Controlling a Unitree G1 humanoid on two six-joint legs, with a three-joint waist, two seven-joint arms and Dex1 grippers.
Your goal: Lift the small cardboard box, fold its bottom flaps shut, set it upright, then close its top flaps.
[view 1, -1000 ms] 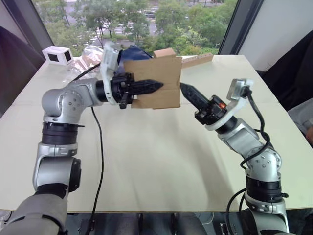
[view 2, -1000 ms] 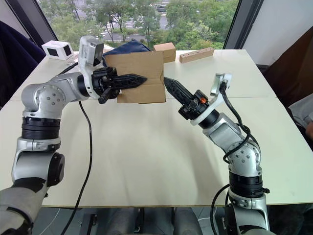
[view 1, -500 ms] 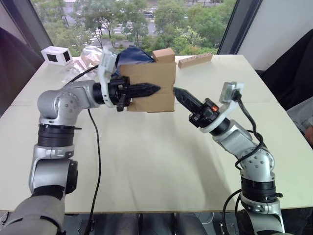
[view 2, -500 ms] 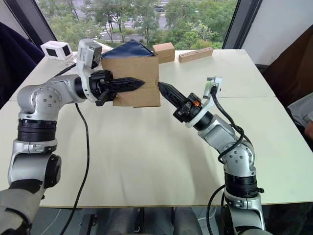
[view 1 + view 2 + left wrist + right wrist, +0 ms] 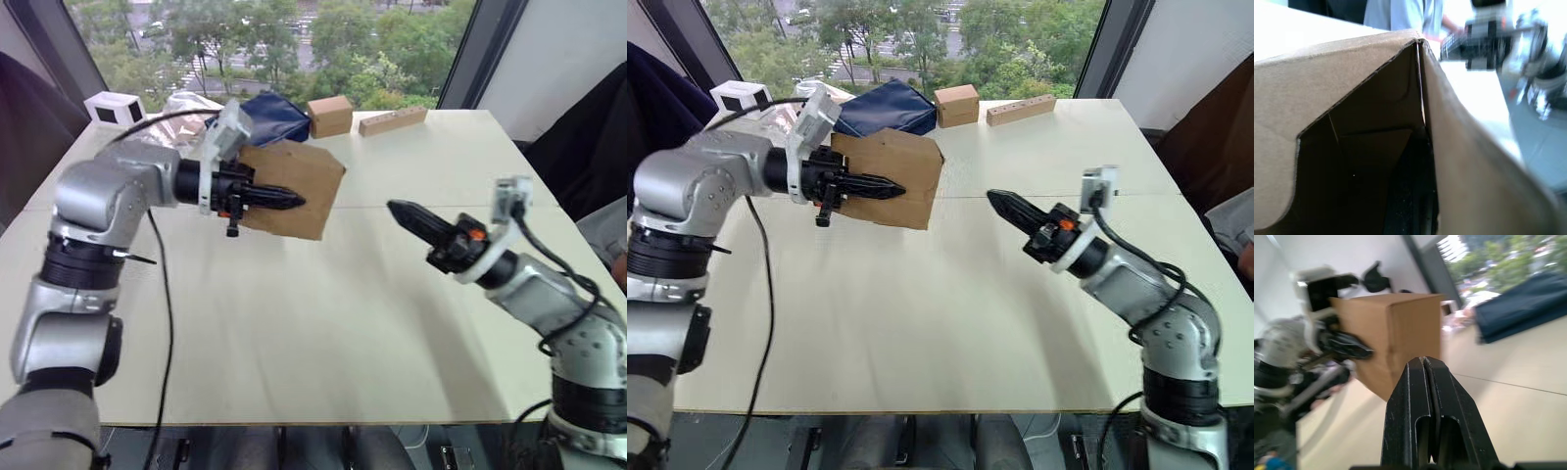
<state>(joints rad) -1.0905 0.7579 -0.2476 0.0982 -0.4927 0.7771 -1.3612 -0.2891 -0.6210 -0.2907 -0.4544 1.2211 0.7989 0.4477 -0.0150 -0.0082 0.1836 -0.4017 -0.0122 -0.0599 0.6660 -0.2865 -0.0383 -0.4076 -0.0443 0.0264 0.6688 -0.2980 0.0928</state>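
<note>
Matt corrugated cardboard box (image 5: 294, 186)

Pale table (image 5: 323, 323), wide window (image 5: 294, 39) with green trees, daylight

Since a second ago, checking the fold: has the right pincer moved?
Yes. The right pincer has drawn back from the small cardboard box, toward the table's right side.

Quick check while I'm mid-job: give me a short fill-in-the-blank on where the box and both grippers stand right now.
1. The plain brown corrugated cardboard box is held above the table by the ____ gripper.
2. The right gripper has its two black fingers ____, with nothing between them.
3. The right gripper is ____ the box, with bare cream table showing between them.
4. Behind the held box lies a folded ____ blue pouch.

Missing words: left; shut; apart from; navy
</note>
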